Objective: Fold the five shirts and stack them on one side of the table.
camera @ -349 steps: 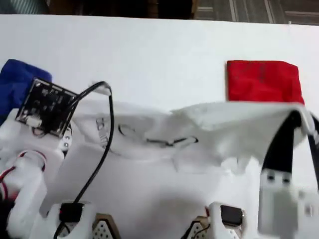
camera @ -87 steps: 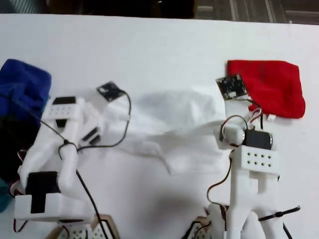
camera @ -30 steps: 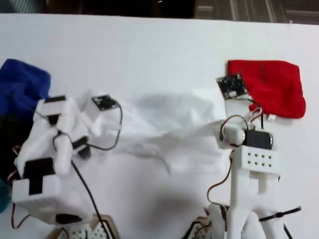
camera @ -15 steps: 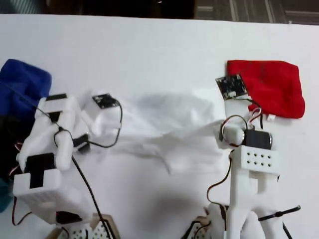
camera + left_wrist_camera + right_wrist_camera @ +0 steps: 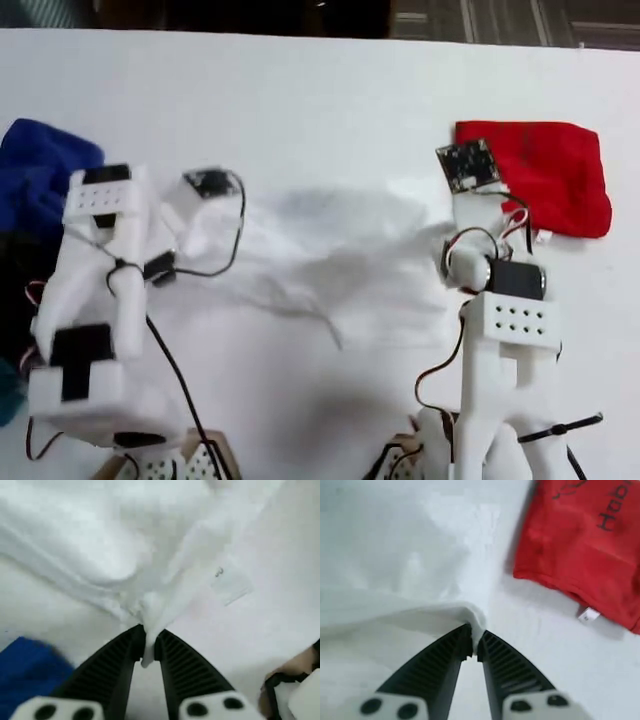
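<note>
Broadly, the white surface (image 5: 300,90) shows a wide band of open room between the shirts and its far edge. The white shirt (image 5: 330,265) stretches rumpled across the middle, spanning the gap between the two arms, and its near edge is uneven and creased. The red shirt (image 5: 545,180) lies folded flat on the right, just beside the white shirt's right end and well short of the far edge. A blue shirt (image 5: 35,165) sits bunched at the surface's left edge, beside the left arm. The left hand (image 5: 148,647) is clenched on a pinch of the white shirt's left end. The right hand (image 5: 474,642) is clenched on a fold at its right end, near the red shirt's corner.
</note>
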Controlling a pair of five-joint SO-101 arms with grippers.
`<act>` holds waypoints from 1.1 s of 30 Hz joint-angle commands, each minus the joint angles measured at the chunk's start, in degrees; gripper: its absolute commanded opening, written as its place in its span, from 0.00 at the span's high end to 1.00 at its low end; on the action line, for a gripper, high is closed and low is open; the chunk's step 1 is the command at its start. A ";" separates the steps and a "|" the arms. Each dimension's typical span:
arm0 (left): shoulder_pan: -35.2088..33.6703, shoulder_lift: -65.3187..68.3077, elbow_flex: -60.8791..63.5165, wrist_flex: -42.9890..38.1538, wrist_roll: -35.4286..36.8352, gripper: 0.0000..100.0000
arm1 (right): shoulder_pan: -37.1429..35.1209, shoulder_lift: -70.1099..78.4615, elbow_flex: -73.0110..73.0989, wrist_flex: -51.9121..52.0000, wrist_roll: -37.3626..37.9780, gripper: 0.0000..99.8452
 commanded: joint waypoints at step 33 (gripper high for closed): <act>1.93 -33.58 -59.38 17.14 17.85 0.97 | 0.66 5.41 -91.25 28.18 -0.26 0.98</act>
